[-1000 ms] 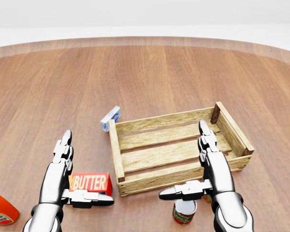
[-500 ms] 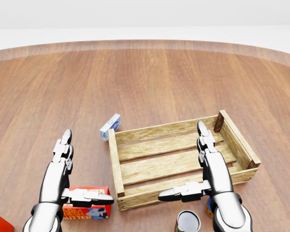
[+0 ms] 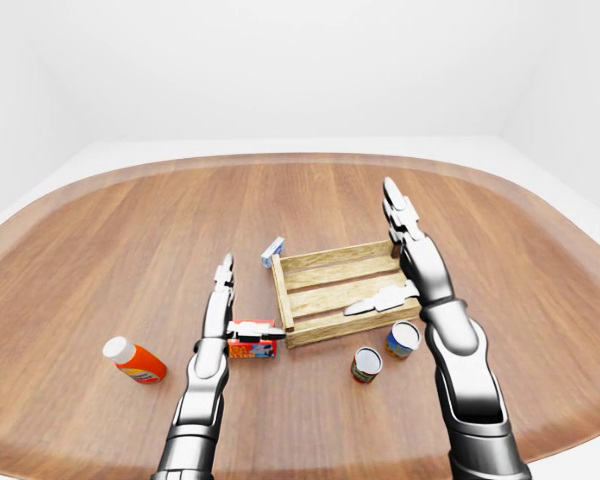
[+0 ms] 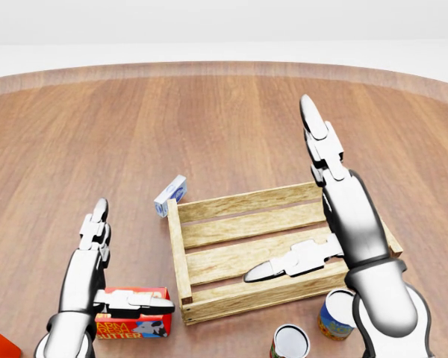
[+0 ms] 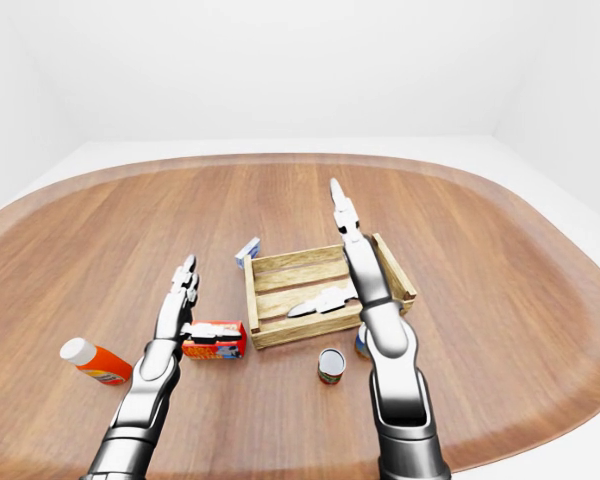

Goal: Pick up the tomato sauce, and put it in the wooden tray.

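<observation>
Round wood-grain table [image 3: 100, 260], slatted wooden tray [image 4: 209, 205] in the middle. Right hand [image 4: 351, 216] has lifted since a moment ago and now sits over the tray, fingers spread wide and holding nothing. Left hand [image 4: 86, 272] is open too, same spot. Tomato sauce [image 3: 366, 365] is a small can standing upright, long axis vertical, on the table just near of the tray.

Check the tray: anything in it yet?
Empty. The tray shows only bare slats; both cans stand on the table outside it. Right hand open above, holding nothing.
</observation>
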Available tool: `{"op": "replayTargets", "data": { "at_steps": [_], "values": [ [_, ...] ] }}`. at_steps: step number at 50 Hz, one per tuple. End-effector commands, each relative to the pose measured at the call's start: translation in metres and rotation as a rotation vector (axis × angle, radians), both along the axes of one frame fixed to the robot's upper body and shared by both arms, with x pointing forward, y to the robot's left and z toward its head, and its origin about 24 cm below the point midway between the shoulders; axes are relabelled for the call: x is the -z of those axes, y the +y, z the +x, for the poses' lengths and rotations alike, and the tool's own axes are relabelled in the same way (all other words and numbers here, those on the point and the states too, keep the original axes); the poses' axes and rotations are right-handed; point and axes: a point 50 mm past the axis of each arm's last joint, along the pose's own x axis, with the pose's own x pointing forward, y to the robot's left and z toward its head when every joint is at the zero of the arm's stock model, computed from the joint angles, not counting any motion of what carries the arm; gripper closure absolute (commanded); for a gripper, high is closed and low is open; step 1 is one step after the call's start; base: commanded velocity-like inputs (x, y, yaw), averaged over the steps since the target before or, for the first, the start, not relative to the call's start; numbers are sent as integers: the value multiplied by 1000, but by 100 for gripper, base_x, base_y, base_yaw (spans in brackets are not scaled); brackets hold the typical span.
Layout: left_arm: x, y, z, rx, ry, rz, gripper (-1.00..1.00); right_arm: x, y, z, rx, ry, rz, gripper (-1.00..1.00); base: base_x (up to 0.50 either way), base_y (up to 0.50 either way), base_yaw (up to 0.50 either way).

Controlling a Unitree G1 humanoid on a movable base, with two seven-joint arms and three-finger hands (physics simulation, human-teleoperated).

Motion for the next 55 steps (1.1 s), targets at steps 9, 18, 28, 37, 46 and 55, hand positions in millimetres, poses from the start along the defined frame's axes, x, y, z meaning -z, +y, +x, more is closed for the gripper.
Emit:
{"op": "replayTargets", "data": {
  "at_steps": [9,18,28,37,46,55],
  "values": [
    [-2,1,0,-9,-9,-1,-100,-13,13,-36,-132,-6,-543,-100,0,0,0],
    [-3,2,1,-19,-15,3,-100,-2,-5,-67,-9,142,-816,-100,0,0,0],
    [-2,2,1,-27,-11,12,-100,10,-28,-69,112,252,-820,-100,0,0,0],
    [-3,3,1,-38,-16,20,-100,22,-28,-78,76,273,-906,-100,0,0,0],
    [-4,2,0,-41,-21,37,-100,40,-31,-86,55,345,-949,-100,0,0,0],
    [-1,3,1,-42,-9,40,-100,72,-25,-91,-30,480,-944,-100,0,0,0]
  ]
}}
